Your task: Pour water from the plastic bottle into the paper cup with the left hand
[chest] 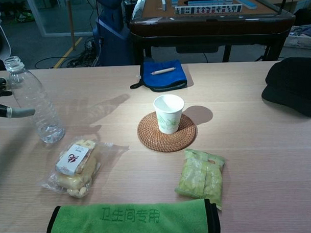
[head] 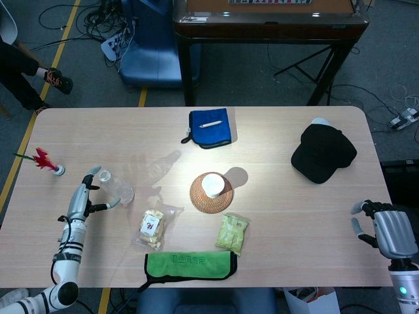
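The left hand [head: 83, 198] sits at the near-left part of the surface [head: 275, 216], its fingers spread apart and holding nothing; one finger [chest: 15, 112] reaches toward the plastic bottle [chest: 35, 103] and lies just beside or in front of it, though whether it touches cannot be told from either view. The plastic bottle stands upright on the surface, its long axis vertical and its uncapped mouth pointing up, with a little water showing in the bottom. To its right, well apart, the paper cup [chest: 168, 113] stands upright with its open mouth up, set on a round woven coaster [chest: 166, 132] near the middle of the surface. The right hand [head: 386, 229] hangs at the near-right edge, off the corner of the surface, fingers loosely apart and empty. A snack packet [chest: 75, 166] lies just in front of the bottle, a green packet [chest: 201, 177] in front of the coaster, and a green cloth [chest: 131, 220] along the near edge.
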Controlling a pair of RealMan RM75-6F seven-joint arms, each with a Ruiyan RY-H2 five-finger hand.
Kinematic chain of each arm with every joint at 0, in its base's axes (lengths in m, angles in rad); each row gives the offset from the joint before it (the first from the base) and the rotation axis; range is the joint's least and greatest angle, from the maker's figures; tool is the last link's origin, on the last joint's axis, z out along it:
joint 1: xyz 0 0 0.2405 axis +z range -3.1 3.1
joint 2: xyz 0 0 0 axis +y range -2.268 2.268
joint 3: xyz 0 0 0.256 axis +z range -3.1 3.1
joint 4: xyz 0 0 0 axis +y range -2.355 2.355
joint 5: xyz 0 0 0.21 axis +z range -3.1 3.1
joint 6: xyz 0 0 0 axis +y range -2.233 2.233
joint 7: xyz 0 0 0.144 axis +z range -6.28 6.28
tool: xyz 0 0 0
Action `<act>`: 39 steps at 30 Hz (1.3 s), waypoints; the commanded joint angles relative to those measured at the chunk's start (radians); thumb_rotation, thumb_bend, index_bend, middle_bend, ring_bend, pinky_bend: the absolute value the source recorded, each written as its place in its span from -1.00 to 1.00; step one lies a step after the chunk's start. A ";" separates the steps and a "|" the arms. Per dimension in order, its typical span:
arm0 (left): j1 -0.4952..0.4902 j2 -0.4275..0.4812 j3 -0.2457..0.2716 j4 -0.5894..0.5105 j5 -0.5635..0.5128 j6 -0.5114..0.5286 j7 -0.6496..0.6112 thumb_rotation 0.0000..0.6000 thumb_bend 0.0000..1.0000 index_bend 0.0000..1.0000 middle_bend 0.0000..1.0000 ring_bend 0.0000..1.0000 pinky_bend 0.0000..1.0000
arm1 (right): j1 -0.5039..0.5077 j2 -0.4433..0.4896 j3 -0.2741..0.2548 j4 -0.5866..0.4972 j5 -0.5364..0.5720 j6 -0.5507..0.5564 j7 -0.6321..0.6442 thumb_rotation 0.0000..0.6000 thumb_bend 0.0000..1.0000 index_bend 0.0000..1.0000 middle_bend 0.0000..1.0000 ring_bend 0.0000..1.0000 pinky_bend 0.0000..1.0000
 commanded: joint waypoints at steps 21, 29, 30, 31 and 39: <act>0.143 0.200 0.181 -0.026 0.348 0.230 0.013 1.00 -1.00 -1.00 -0.99 -0.98 -0.55 | 0.000 -0.012 0.001 -0.003 0.009 -0.002 -0.047 1.00 -0.12 0.04 -0.04 0.00 0.00; 0.172 0.198 0.243 0.008 0.482 0.350 0.104 1.00 -1.00 -0.45 -0.54 -0.66 -0.32 | 0.003 -0.023 -0.001 -0.002 0.017 -0.014 -0.083 1.00 -0.12 0.04 -0.04 0.00 0.00; 0.174 0.197 0.250 0.009 0.494 0.356 0.121 1.00 -1.00 -0.43 -0.51 -0.64 -0.30 | 0.004 -0.025 -0.001 -0.002 0.019 -0.017 -0.088 1.00 -0.12 0.04 -0.04 0.00 0.00; 0.176 0.197 0.260 0.008 0.507 0.364 0.149 1.00 -1.00 -0.39 -0.45 -0.60 -0.25 | 0.005 -0.027 -0.001 -0.002 0.020 -0.020 -0.094 1.00 -0.12 0.04 -0.04 0.00 0.00; 0.200 0.202 0.288 -0.046 0.511 0.384 0.320 1.00 -1.00 -0.16 -0.09 -0.33 0.09 | 0.003 -0.027 -0.006 -0.009 0.015 -0.019 -0.109 1.00 -0.12 0.04 -0.04 0.00 0.00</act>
